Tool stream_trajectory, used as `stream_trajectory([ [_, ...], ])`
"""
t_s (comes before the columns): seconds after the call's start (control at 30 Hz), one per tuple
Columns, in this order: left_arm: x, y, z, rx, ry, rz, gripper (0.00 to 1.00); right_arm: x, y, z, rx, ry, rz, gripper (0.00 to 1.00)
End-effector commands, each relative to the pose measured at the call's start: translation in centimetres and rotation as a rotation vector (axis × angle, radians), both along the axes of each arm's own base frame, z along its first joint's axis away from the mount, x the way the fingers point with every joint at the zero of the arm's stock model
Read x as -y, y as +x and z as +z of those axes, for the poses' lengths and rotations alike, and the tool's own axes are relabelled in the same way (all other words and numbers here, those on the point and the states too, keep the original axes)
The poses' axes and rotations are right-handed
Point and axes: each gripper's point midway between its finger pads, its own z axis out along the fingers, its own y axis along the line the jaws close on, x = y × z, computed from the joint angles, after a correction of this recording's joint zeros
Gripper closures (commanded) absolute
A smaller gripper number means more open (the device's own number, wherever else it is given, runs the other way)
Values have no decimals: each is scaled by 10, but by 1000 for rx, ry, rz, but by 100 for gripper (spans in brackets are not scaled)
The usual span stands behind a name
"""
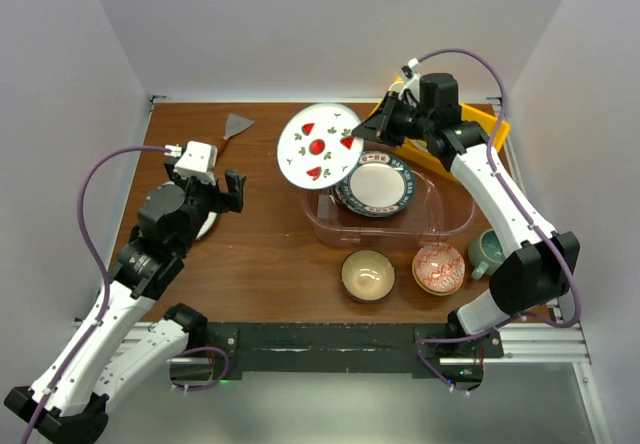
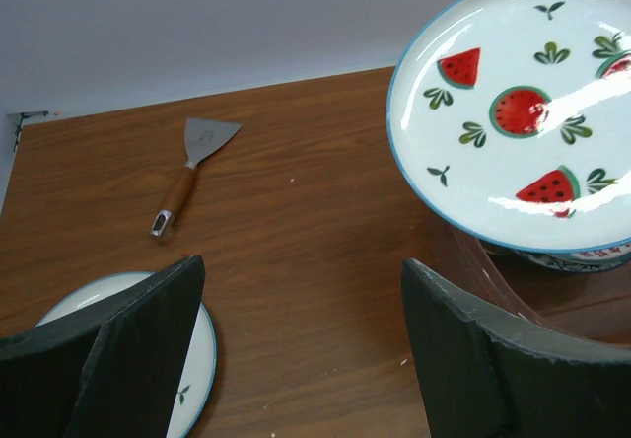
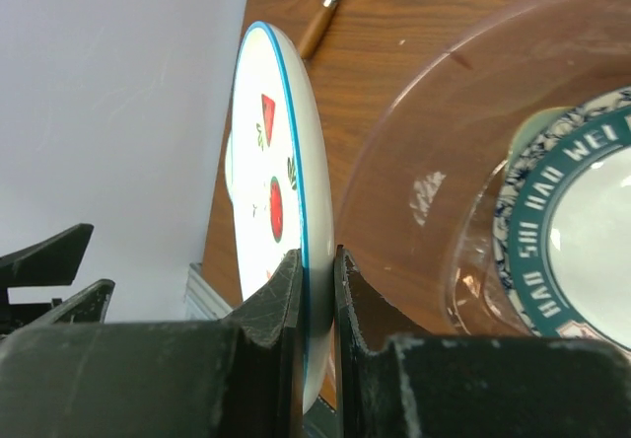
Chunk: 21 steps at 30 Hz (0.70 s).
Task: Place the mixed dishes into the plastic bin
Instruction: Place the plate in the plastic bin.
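Note:
My right gripper (image 1: 360, 138) is shut on the rim of the white plate with red fruit marks (image 1: 318, 144) and holds it tilted in the air over the far left edge of the clear plastic bin (image 1: 452, 216). The right wrist view shows the plate (image 3: 271, 162) edge-on between the fingers (image 3: 317, 280). In the bin lies the dark-green lettered plate (image 1: 374, 184) on the blue floral plate (image 3: 506, 201). The tan bowl (image 1: 367, 274), red-patterned bowl (image 1: 438, 268) and grey-teal mug (image 1: 488, 254) stand on the table in front of the bin. My left gripper (image 1: 232, 192) is open and empty at the left.
A metal spatula with a wooden handle (image 1: 237, 124) lies at the far left. A white plate with a thin teal rim (image 2: 197, 359) lies under my left gripper (image 2: 301, 300). A yellow tray (image 1: 478, 129) sits behind the right arm at the far right.

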Motion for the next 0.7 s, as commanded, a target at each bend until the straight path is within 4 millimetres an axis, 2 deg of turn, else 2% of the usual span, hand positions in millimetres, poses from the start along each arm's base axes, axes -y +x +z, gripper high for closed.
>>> stream_trajectory([
  [0.0, -1, 4, 2, 21, -31, 23, 14, 12, -11, 68, 175, 129, 16, 100],
  [0.1, -1, 5, -2, 13, -28, 25, 14, 26, -7, 66, 185, 135, -3, 100],
  [0.17, -1, 5, -5, 11, -23, 26, 15, 27, -18, 59, 175, 197, 73, 100],
  [0.2, -1, 6, -7, 7, -21, 26, 14, 34, -14, 81, 242, 304, 89, 100],
  [0.23, -2, 6, -8, 5, -20, 27, 14, 34, -22, 66, 202, 354, 138, 100],
  [0.43, -3, 7, -14, -3, -3, 35, 14, 66, -9, 54, 238, 304, 86, 100],
  [0.6, -6, 7, -23, -10, 16, 44, 14, 85, -2, 36, 264, 216, 96, 100],
  [0.63, -6, 7, -25, -10, 23, 43, 14, 97, 3, 32, 262, 204, 69, 100],
  [0.67, -6, 8, -26, -9, 24, 46, 14, 100, 5, 27, 256, 198, 60, 100],
])
